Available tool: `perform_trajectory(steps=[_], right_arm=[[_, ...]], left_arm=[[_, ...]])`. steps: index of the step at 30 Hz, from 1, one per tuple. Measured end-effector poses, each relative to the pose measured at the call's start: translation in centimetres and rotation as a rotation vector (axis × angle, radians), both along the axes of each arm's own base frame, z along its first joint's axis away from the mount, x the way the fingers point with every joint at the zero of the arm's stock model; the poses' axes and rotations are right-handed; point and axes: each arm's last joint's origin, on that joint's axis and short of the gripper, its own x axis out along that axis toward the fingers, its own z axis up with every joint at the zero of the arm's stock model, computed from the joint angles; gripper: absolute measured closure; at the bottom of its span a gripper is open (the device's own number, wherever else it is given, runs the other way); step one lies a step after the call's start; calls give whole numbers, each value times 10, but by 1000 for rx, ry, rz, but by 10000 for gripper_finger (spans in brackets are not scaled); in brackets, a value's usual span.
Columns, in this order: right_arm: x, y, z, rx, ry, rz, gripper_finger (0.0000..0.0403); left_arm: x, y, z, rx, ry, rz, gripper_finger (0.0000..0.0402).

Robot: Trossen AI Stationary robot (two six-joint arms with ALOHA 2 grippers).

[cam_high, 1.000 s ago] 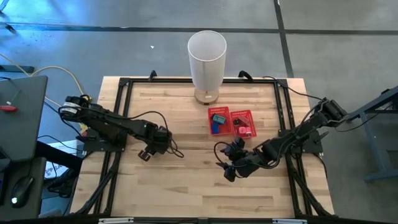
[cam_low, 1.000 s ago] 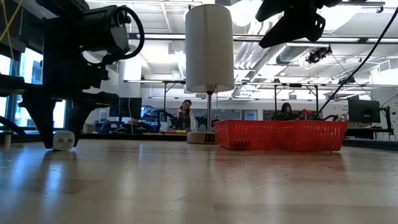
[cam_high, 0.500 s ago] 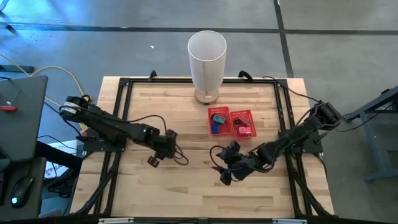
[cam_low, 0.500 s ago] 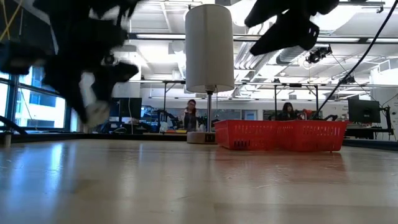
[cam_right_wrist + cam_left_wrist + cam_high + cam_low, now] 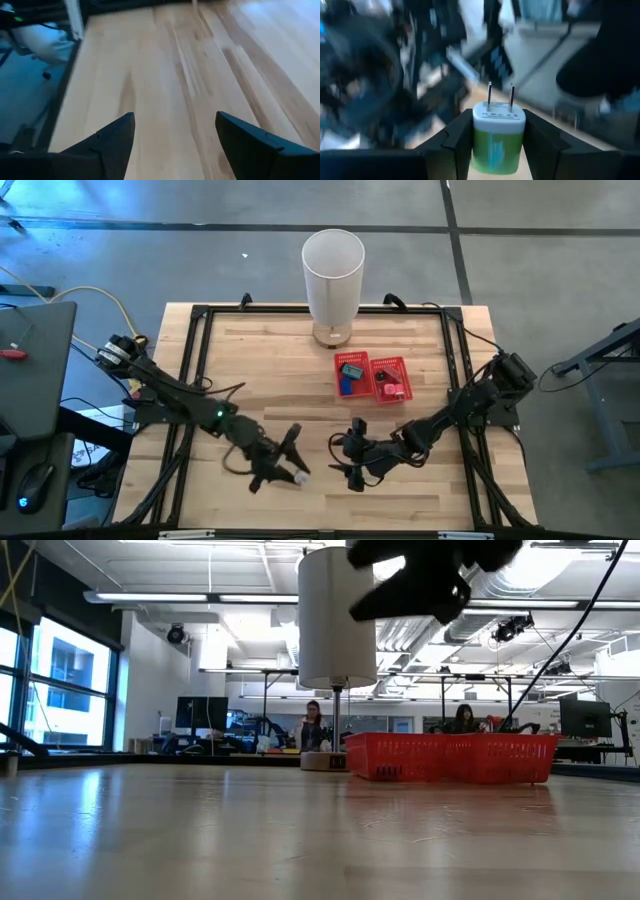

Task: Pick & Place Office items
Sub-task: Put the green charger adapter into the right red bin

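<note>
A small green-and-white plug adapter (image 5: 498, 140) with two metal prongs sits between the fingers of my left gripper (image 5: 497, 117), which is shut on it. In the high view it is the pale bit (image 5: 300, 476) at the gripper's tip (image 5: 292, 468), above the table's near middle. My right gripper (image 5: 350, 465) hovers open just right of it, with only bare wood between its fingers (image 5: 175, 130). It also shows at the top of the low view (image 5: 410, 585). The red mesh tray (image 5: 370, 377) holds blue, teal and pink pieces. My left gripper pinches the adapter's green body (image 5: 479, 147) by two opposite sides between its two fingers. The white end with the prongs (image 5: 500, 97) sticks out past the fingertips, pointing away from the wrist. The fingers lie nearly level, and the adapter is lifted clear of the table.
A tall white cylinder (image 5: 333, 275) stands on its base at the far middle, just behind the tray. A black frame (image 5: 200, 320) runs around the wooden tabletop. Bare wood (image 5: 300, 390) lies between the tray and the grippers. People sit in the room beyond the table (image 5: 314, 725).
My left gripper has lifted the adapter off the table and swung toward the near edge and the right, tipping from pointing down to nearly level. It has left the low view. My right gripper has sunk a little and shifted toward the near left, still open.
</note>
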Motion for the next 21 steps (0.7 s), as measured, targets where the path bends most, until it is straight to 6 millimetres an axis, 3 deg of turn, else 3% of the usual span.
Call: perform_trajectory(steps=[7, 13, 21], right_arm=[[8, 14, 24, -21, -262, 129, 137], [10, 20, 41, 48, -421, 223, 137], [9, 21, 43, 81, -439, 230, 137]], left_arm=[[-5, -22, 19, -148, -196, -47, 265], [6, -30, 9, -112, -288, -52, 265], [22, -39, -11, -122, -377, -69, 265]])
